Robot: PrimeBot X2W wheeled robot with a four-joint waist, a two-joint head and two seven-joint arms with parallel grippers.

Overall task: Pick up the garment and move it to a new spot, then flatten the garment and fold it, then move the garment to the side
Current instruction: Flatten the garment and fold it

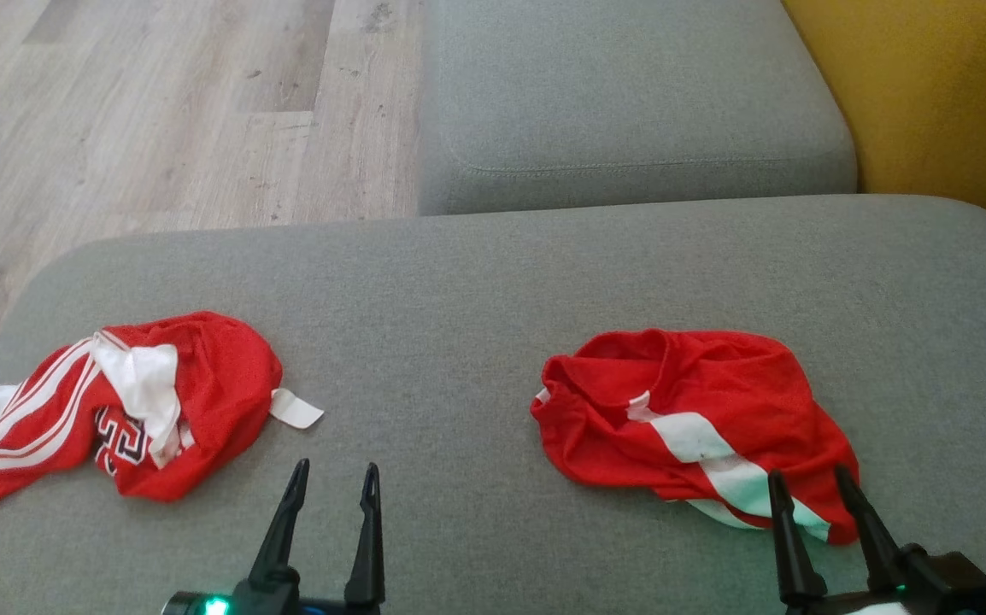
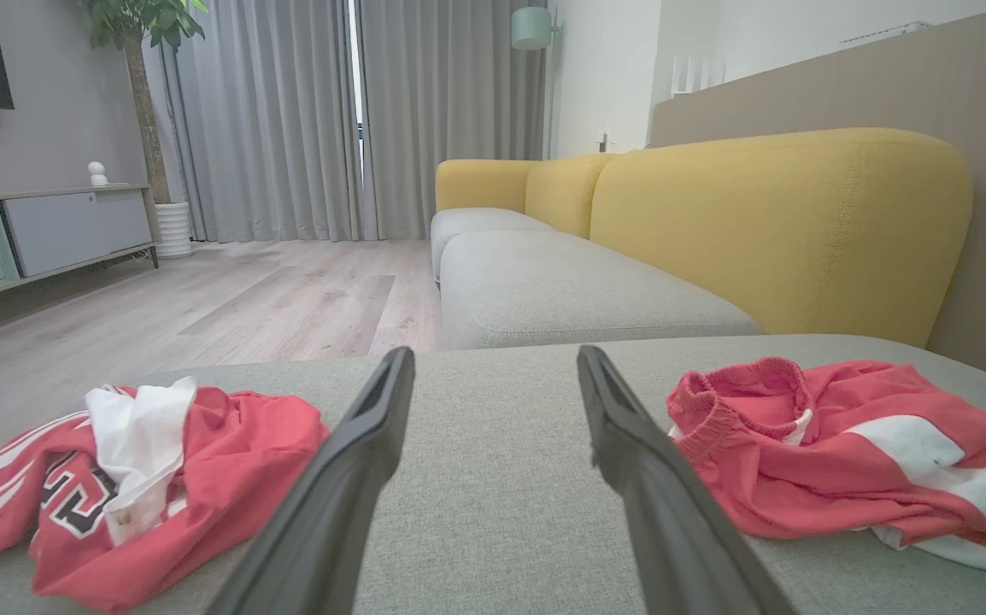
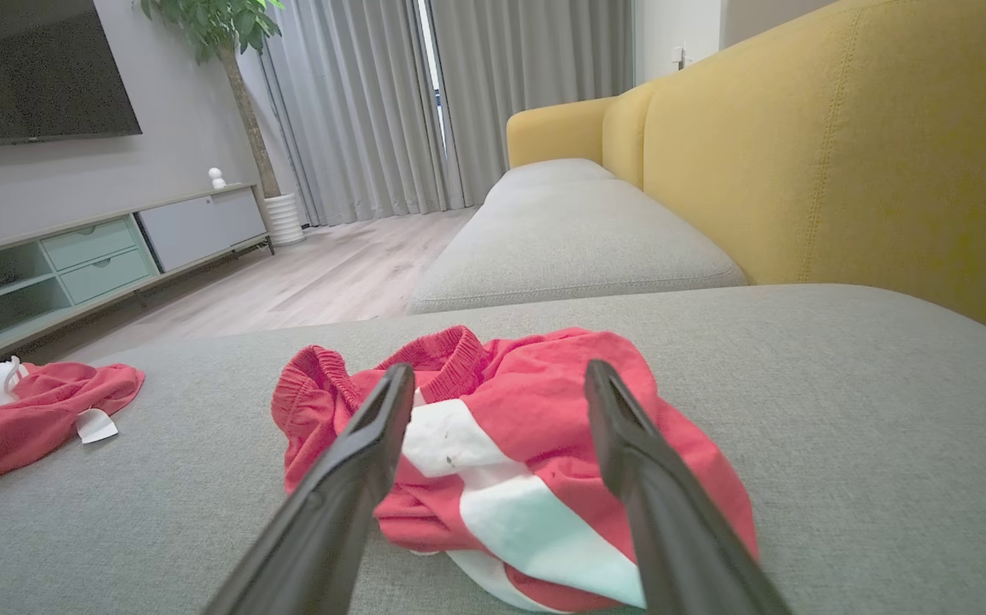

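Garments: two, both red with white stripes, crumpled and well apart on the grey seat cushion (image 1: 493,282).
Red jersey (image 1: 117,410): on the robot's left, near the cushion's edge, with a dark number and white lining showing.
Red shorts (image 1: 689,418): on the right, elastic waistband facing away from the robot.
Grippers: two.
Left gripper (image 1: 335,468): fingers spread, empty, over bare cushion between the garments.
Right gripper (image 1: 807,474): fingers spread, gripping nothing, tips at the shorts' near edge.
Seat cushions: two in the head view, the second cushion (image 1: 630,94) beyond.
Floor (image 1: 160,111): pale wood.
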